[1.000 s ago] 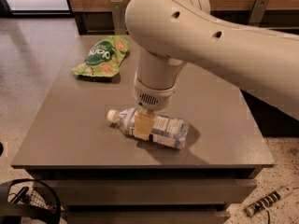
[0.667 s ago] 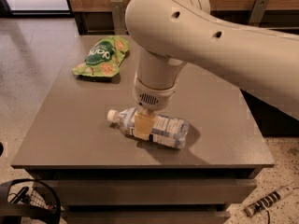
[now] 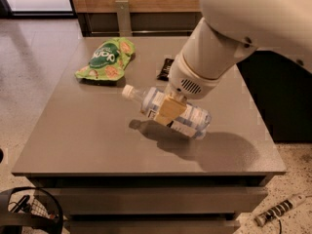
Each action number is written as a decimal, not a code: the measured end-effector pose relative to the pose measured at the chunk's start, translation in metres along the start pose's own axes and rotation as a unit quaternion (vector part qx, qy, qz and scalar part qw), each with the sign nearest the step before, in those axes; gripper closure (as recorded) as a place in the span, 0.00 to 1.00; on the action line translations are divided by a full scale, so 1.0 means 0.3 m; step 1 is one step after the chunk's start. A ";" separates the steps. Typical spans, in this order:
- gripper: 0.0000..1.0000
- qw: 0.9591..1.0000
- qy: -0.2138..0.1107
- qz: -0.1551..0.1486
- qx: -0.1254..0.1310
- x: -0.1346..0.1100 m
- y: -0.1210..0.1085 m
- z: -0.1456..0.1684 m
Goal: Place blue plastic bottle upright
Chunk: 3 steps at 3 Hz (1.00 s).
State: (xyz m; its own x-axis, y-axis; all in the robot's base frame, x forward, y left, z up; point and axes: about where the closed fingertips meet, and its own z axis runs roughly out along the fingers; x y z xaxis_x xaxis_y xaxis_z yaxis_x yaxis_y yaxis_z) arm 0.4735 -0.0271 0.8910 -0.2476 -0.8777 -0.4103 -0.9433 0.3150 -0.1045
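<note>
The blue plastic bottle (image 3: 187, 119) is clear and pale blue with a white cap (image 3: 127, 91) and a light label. It is held nearly level above the grey table (image 3: 97, 140), cap pointing left and slightly up; its shadow lies on the table below it. My gripper (image 3: 168, 109) comes down from the upper right and is shut on the bottle around its middle, one tan finger pad (image 3: 169, 111) across the label. The white arm hides the table's right rear part.
A green snack bag (image 3: 106, 60) lies at the table's back left. A small dark packet (image 3: 166, 68) lies behind the bottle, partly hidden by the arm. A wire basket (image 3: 29, 213) sits on the floor at lower left, a power strip (image 3: 280, 209) at lower right.
The bottle lay on the table with the gripper around it. Now it is lifted off the surface, still held, and the arm has moved.
</note>
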 end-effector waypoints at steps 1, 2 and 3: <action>1.00 0.996 -0.082 0.003 0.028 0.001 -0.059 -0.112; 1.00 0.986 -0.159 0.009 0.048 0.019 -0.115 -0.171; 1.00 0.967 -0.246 0.013 0.070 0.033 -0.158 -0.208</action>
State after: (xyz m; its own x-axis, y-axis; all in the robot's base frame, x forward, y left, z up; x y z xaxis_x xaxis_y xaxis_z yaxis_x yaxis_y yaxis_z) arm 0.5020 -0.0732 0.9485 -0.1035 -0.6009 -0.7926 -0.8903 0.4112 -0.1955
